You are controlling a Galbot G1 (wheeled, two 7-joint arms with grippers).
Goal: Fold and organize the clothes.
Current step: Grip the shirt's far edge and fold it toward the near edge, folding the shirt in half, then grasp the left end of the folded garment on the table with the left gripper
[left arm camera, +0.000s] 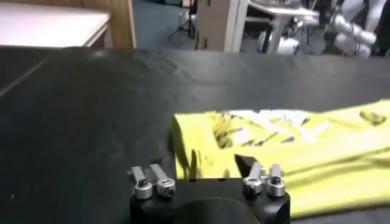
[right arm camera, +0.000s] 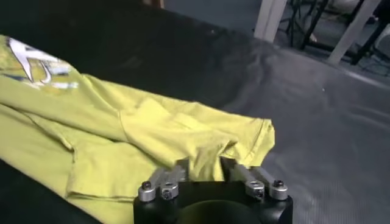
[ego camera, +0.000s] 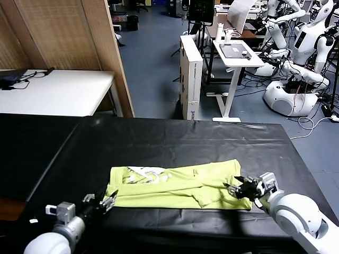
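Both grippers, left gripper [ego camera: 106,202] and right gripper [ego camera: 239,188], sat released, jaws spread, at opposite ends of the T-shirt [ego camera: 180,185]. It lay folded lengthwise between them on the black table [ego camera: 175,143], likely just laid down for the next fold.

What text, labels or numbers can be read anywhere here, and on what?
None can be read.
T-shirt: whitish print near its left end, too blurred to read.
Cardboard box beyond the table: dark marks low on its face, too small to read.
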